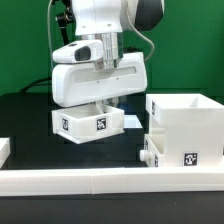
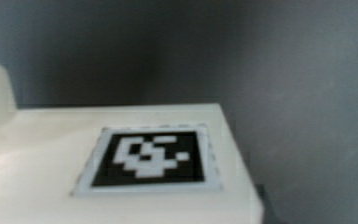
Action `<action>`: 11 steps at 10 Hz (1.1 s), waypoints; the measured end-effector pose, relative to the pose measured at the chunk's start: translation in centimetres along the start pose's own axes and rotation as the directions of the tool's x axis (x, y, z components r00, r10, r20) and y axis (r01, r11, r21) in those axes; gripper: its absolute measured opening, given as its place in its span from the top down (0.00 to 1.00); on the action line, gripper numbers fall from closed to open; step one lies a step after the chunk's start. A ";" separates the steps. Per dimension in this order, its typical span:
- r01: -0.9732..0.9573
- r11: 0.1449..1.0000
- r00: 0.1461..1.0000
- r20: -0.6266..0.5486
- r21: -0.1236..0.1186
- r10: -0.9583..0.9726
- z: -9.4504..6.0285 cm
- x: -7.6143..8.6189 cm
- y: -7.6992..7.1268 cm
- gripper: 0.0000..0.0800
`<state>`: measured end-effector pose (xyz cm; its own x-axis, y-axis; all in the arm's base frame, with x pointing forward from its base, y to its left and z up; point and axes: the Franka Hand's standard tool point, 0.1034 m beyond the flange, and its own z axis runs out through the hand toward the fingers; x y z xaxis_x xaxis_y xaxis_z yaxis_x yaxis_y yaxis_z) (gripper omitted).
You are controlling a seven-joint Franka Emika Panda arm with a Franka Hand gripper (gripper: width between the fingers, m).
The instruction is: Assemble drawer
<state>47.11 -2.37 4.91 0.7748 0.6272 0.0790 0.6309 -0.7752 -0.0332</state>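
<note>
A small white drawer tray (image 1: 88, 122) with black-and-white tags on its front sits at the exterior view's left of centre. My gripper (image 1: 101, 104) reaches down into it from above and appears shut on its wall; the fingertips are hidden by the tray. In the wrist view one tagged face of this tray (image 2: 149, 160) fills the lower left of the frame, very close and blurred, and no fingers show. The large open casing (image 1: 186, 128) stands at the exterior view's right. A knobbed second tray (image 1: 152, 157) sits against the casing's lower left side.
A long low white border rail (image 1: 100, 181) runs along the front of the dark table. A short white piece (image 1: 4, 149) shows at the exterior view's left edge. Green wall behind.
</note>
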 end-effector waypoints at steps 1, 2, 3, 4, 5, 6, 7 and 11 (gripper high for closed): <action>0.150 0.988 0.988 0.027 0.030 -0.151 -0.2 0.0 0.9 0.95; 0.238 0.971 0.970 0.038 0.028 -0.238 -0.7 0.8 1.5 0.95; 0.314 0.949 0.948 0.041 0.027 -0.315 -0.7 0.8 1.6 0.95; 0.380 0.924 0.923 0.041 0.031 -0.381 -0.6 0.7 1.5 0.95; 0.452 0.891 0.890 0.044 0.034 -0.453 -0.5 0.6 1.6 0.95; 0.502 0.864 0.863 0.043 0.036 -0.503 -0.5 0.6 1.7 0.95; 0.597 0.801 0.800 0.045 0.041 -0.599 -0.6 0.8 2.1 0.95; 0.731 0.680 0.677 0.053 0.061 -0.734 -0.7 1.8 3.1 0.95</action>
<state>50.42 -3.68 5.62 0.0643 0.9976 0.0251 0.9977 -0.0636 -0.0252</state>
